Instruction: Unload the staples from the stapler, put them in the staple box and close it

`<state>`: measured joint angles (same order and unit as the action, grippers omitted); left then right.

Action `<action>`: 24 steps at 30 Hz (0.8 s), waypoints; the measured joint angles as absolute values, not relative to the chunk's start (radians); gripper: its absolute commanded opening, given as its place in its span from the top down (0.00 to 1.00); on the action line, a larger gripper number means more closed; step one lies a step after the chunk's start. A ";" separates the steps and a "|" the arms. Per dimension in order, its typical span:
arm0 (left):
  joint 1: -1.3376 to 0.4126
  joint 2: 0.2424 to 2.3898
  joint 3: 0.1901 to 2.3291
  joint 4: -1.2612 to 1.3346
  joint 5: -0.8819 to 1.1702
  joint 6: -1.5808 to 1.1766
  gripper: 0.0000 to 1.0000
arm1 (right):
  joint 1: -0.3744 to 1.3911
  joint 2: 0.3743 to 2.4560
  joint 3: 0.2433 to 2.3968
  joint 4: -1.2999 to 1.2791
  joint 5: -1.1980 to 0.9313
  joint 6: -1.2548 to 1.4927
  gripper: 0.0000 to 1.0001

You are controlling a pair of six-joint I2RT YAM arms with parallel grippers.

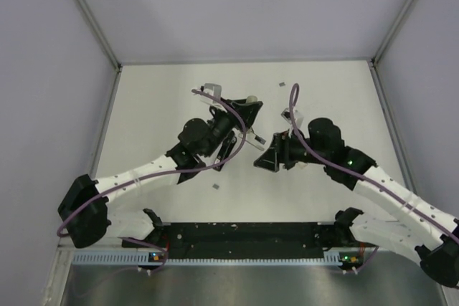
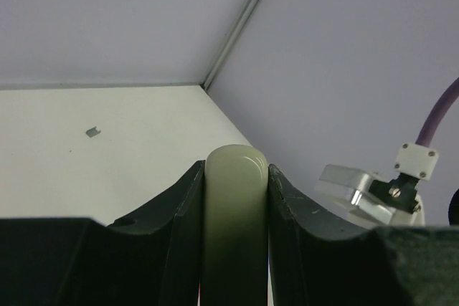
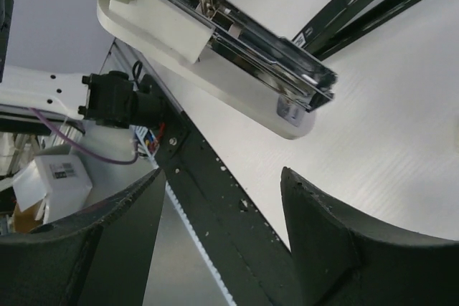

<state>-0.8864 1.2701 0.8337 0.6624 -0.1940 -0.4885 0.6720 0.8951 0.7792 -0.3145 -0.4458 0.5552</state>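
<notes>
Matte black fingers [image 2: 176,227] of the left hand [image 2: 235,168] are clamped on a smooth, pale green bar [image 2: 235,206] whose rounded tip pokes just past them. Beyond, a tiny grey strip of staples [image 2: 93,132] lies flat on the white, finely ribbed worktop [image 2: 129,177]. Between the two hands is the stapler [image 3: 251,55], opened out: a bright chrome rail on a curved off-white base. Whether it touches the worktop I cannot tell. Just beside it, the right hand [image 3: 221,177] has its blunt black wedges apart, gripping nothing.
</notes>
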 measured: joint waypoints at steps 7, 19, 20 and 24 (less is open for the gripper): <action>-0.886 1.267 0.783 0.759 -0.194 -0.529 1.00 | 0.784 1.000 0.779 -0.259 -0.330 0.657 0.36; -0.886 1.154 0.735 0.686 -0.175 -0.595 1.00 | 0.783 1.045 0.820 -0.253 -0.037 0.634 0.39; -0.886 1.145 0.735 0.673 -0.171 -0.601 1.00 | 0.783 1.047 0.822 -0.251 -0.020 0.628 0.39; -0.886 1.130 0.735 0.627 -0.159 -0.613 1.00 | 0.782 1.054 0.841 -0.255 0.024 0.601 0.39</action>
<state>-0.8864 1.1297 0.7353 0.6270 -0.1593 -0.6132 0.7822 1.0538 0.8406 -0.2554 0.0242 0.6010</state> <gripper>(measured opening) 0.391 0.610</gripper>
